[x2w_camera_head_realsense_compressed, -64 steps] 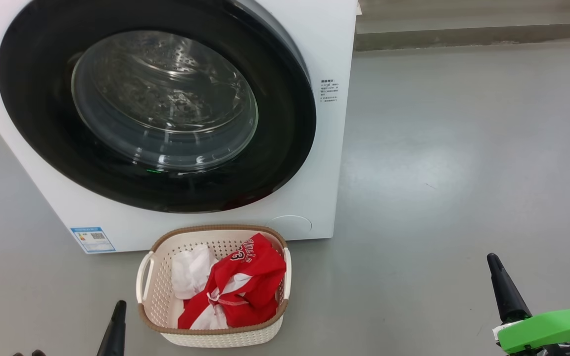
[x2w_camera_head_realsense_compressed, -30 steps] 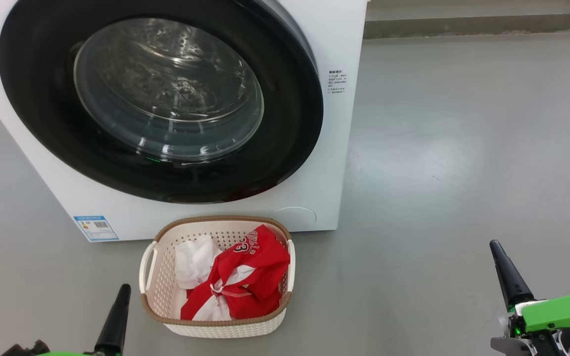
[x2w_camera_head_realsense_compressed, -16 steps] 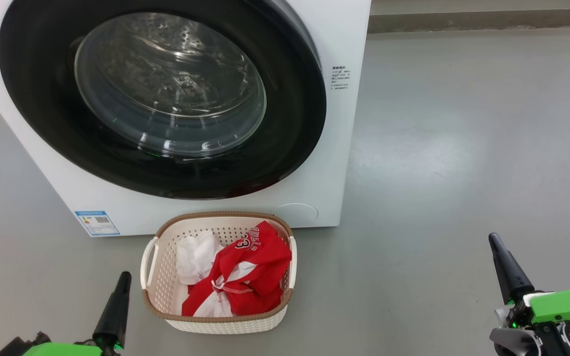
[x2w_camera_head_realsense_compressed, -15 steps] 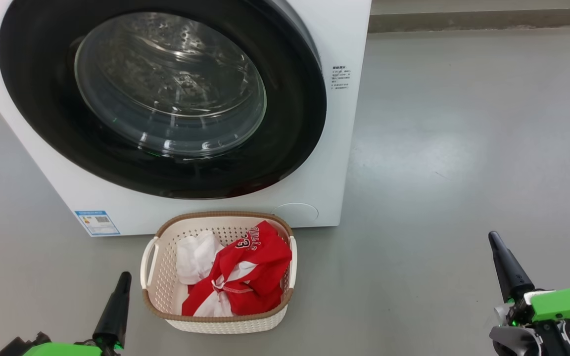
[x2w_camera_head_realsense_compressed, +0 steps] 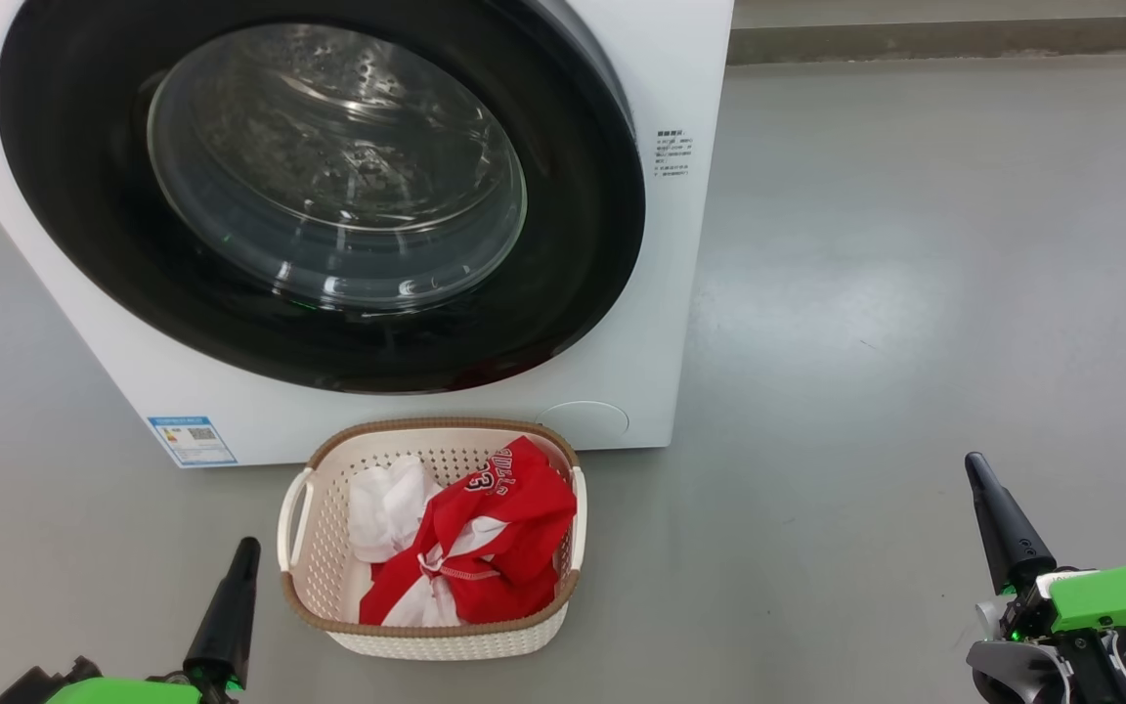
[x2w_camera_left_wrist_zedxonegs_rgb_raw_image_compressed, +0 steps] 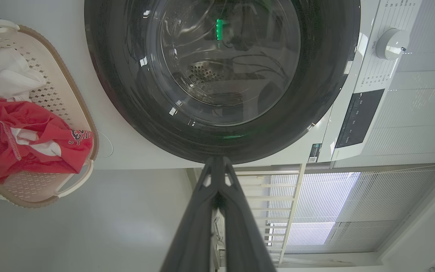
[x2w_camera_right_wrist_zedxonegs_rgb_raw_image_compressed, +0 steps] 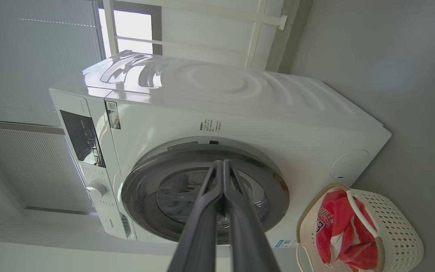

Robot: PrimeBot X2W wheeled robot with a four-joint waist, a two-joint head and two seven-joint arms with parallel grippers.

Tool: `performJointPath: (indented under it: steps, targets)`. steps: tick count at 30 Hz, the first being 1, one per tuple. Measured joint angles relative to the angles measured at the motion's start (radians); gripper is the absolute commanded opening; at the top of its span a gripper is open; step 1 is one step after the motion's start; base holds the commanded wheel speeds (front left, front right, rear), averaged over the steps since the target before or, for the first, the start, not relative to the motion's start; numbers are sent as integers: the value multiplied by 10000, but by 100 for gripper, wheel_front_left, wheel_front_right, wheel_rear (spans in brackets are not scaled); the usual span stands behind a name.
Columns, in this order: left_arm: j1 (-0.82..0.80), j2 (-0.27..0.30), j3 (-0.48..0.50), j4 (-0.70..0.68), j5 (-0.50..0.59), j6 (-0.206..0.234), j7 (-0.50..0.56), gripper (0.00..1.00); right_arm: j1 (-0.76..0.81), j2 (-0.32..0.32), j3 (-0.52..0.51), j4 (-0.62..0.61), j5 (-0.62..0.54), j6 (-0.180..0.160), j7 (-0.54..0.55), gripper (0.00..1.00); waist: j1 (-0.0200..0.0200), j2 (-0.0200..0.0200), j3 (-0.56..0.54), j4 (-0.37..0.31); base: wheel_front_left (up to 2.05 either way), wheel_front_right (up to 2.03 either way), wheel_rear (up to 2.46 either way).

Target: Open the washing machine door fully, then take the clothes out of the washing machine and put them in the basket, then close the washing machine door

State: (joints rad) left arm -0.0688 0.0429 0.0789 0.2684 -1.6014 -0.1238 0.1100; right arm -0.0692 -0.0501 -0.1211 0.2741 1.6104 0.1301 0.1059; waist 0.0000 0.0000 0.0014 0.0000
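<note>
The white washing machine (x2w_camera_head_realsense_compressed: 666, 293) stands ahead with its black-rimmed door (x2w_camera_head_realsense_compressed: 573, 293) flat against its front, the glass window showing the steel drum. In front of it on the floor sits the cream basket (x2w_camera_head_realsense_compressed: 431, 640), holding the clothes (x2w_camera_head_realsense_compressed: 485, 548): a red jersey and white cloth. My left gripper (x2w_camera_head_realsense_compressed: 245, 548) is shut, low at the left of the basket and apart from it. My right gripper (x2w_camera_head_realsense_compressed: 975, 467) is shut, far to the right over bare floor. Both wrist views show the door (x2w_camera_left_wrist_zedxonegs_rgb_raw_image_compressed: 315, 94) (x2w_camera_right_wrist_zedxonegs_rgb_raw_image_compressed: 278, 189), the basket (x2w_camera_left_wrist_zedxonegs_rgb_raw_image_compressed: 77, 113) (x2w_camera_right_wrist_zedxonegs_rgb_raw_image_compressed: 398, 223) and pressed-together fingers (x2w_camera_left_wrist_zedxonegs_rgb_raw_image_compressed: 202, 211) (x2w_camera_right_wrist_zedxonegs_rgb_raw_image_compressed: 206, 211).
Grey floor (x2w_camera_head_realsense_compressed: 915, 293) stretches to the right of the machine, up to a low kerb (x2w_camera_head_realsense_compressed: 954, 44) at the back. A control panel and dial (x2w_camera_left_wrist_zedxonegs_rgb_raw_image_compressed: 391, 43) top the machine. Blinds and a white rail frame (x2w_camera_left_wrist_zedxonegs_rgb_raw_image_compressed: 296, 211) stand behind it.
The head camera has pulled back and tilted slightly, so the machine and basket sit a little higher in view. Both my grippers have turned and shifted slightly; nothing else has moved.
</note>
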Motion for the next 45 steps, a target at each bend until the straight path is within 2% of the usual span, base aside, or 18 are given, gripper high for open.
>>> performJointPath:
  steps: [45]
  targets:
    - [0, -2, 2, 0, -2, 0, 0, 0, 0, 21, -17, 0, 0, 0, 2, 0, 0, 0, 0, 0, 0, 0, 0]
